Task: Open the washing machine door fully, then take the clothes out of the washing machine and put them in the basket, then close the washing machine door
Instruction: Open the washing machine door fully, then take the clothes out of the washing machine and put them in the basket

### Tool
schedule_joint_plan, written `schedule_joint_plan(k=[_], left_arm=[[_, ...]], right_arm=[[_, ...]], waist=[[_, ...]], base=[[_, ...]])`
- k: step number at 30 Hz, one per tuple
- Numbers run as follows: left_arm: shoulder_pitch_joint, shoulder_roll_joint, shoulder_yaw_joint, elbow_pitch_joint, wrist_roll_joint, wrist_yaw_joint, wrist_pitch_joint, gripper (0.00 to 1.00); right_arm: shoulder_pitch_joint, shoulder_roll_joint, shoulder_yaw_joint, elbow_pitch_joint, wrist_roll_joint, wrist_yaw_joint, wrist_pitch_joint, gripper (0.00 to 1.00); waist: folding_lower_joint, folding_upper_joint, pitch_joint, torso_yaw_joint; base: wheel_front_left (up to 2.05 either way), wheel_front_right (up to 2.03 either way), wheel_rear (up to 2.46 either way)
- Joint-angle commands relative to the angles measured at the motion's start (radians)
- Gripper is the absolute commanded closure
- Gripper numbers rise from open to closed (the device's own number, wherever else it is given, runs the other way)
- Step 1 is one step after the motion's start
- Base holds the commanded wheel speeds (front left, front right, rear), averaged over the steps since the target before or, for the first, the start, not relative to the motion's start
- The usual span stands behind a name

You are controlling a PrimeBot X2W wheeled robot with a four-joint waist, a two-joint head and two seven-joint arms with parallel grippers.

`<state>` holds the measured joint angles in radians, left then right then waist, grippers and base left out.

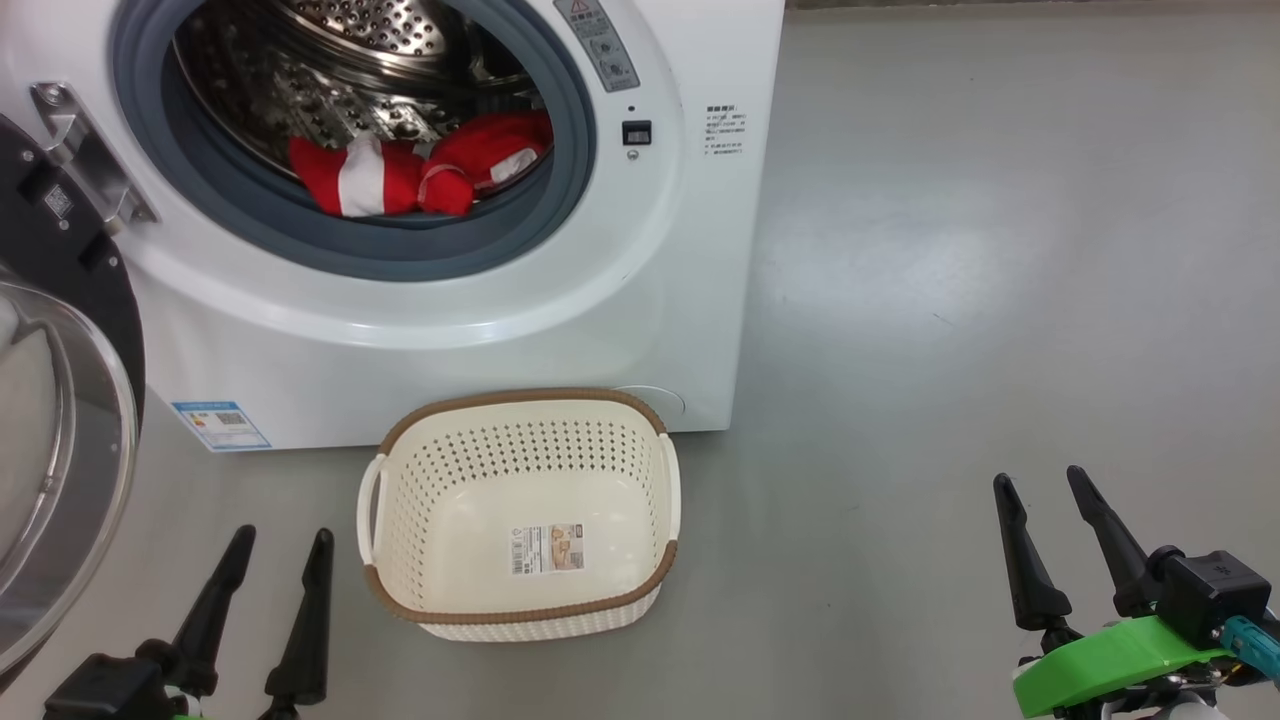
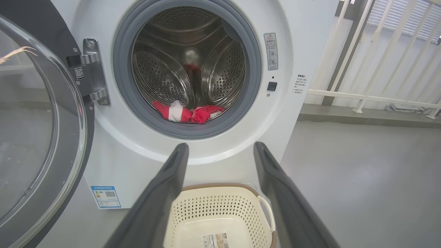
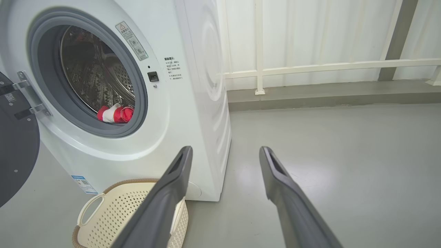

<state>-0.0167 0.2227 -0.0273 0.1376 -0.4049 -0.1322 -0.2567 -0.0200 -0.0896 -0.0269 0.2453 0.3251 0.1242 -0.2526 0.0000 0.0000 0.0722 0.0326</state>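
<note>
Logging the drum, observer one asked: where did the clothes lie?

Observer two: At the front lip of the washing machine, stretched side to side across the opening. The door stood wide open at the left. The basket sat on the floor just below the opening, nothing in it.

Observer one: And the jaws?

Observer two: Both pairs spread apart, holding nothing, low and well short of the drum. The clothes lay up and ahead of the left jaws, slightly right. The right jaws sat off past the machine's side. The left jaws looked nearer, so likely the pair to reach in, closing along the long axis of the clothes.
</note>
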Motion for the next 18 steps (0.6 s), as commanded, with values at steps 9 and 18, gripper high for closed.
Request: schedule_joint_plan(k=[9,18], left_arm=[[-0.014,0.027,0.037,-0.026,-0.012,0.002,-0.005,0.00],[-0.023,0.032,0.028,-0.013,-0.039,0.002,-0.005,0.00]], right_arm=[[-0.014,-0.011,0.015,-0.029,0.010,0.007,-0.009,0.00],[-0.019,-0.013,0.020,-0.030,0.007,0.007,-0.009,0.00]], waist=[[0.0000,0.0000,0.003,0.008],[0.0000,0.0000,0.010,0.013]], base=[[0.00,0.00,0.00],[0.20,-0.20,0.00]])
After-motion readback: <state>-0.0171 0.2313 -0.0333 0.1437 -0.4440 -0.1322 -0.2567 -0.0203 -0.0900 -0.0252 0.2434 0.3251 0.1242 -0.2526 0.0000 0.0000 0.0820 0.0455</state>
